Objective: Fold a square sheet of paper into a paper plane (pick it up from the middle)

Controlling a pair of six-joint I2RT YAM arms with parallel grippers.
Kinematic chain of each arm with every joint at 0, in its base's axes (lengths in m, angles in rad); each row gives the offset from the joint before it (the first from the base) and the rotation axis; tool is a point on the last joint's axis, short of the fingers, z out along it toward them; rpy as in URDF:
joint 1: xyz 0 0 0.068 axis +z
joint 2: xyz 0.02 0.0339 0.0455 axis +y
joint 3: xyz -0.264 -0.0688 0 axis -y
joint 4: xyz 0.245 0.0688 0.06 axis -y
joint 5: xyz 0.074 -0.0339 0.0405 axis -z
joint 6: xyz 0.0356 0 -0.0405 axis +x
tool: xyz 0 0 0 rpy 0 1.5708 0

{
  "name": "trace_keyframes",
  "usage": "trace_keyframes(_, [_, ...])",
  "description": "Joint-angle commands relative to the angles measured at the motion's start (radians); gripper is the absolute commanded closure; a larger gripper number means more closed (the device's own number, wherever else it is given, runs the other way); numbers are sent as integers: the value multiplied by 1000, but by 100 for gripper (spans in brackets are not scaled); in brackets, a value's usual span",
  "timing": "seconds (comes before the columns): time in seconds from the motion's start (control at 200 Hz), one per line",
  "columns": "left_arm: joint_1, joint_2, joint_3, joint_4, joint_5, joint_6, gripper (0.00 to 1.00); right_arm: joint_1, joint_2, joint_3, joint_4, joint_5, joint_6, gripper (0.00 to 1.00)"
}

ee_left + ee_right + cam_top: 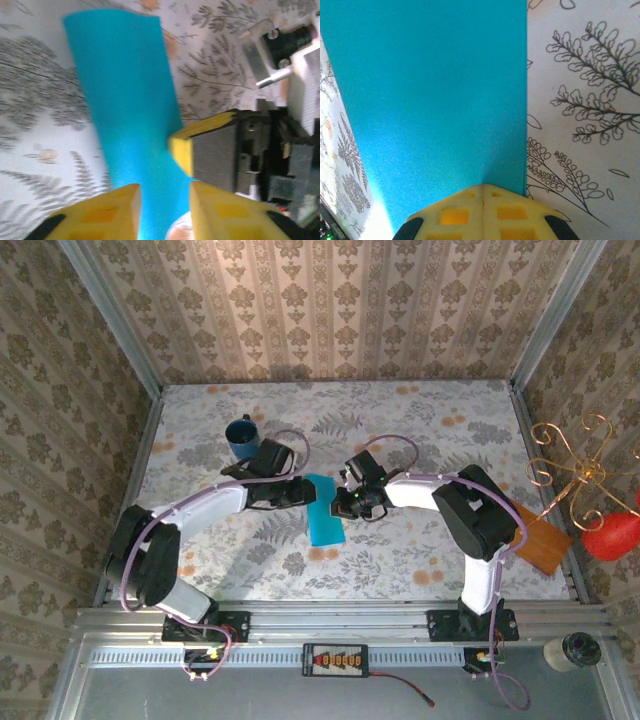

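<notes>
Turquoise plain paper point(325, 512) pinched in right gripper point(483, 192), left gripper point(165, 200) parted over it.

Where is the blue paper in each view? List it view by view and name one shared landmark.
Top external: the blue paper lies at the picture's middle.
Left wrist: a tall strip running from the upper left down between the yellow left fingers.
Right wrist: it covers the upper left and centre, above the closed right fingers.
Shared landmark: the fern-print table cover beside the paper.
</notes>
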Motion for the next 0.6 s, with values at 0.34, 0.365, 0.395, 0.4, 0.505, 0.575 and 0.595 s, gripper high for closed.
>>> trace_keyframes(0.34, [-54, 189, 35, 79, 76, -160, 100, -5, 85, -108, -190, 157, 56, 96])
trace_keyframes(0.365, [-54, 194, 34, 82, 80, -162, 100, -6, 88, -108, -188, 158, 56, 96])
trace_keyframes(0.395, [-54, 201, 34, 86, 84, -164, 100, -5, 89, -111, -188, 158, 56, 96])
trace_keyframes(0.4, [-54, 202, 32, 87, 85, -164, 100, -5, 90, -110, -188, 158, 56, 96])
trace_keyframes(0.505, [-55, 217, 29, 104, 98, -170, 100, -4, 97, -112, -188, 158, 56, 97])
trace_keyframes(0.575, [-56, 220, 30, 104, 101, -172, 100, -4, 99, -115, -185, 158, 56, 97])
trace_keyframes(0.595, [-57, 220, 30, 104, 101, -173, 100, -4, 101, -115, -186, 157, 56, 97])
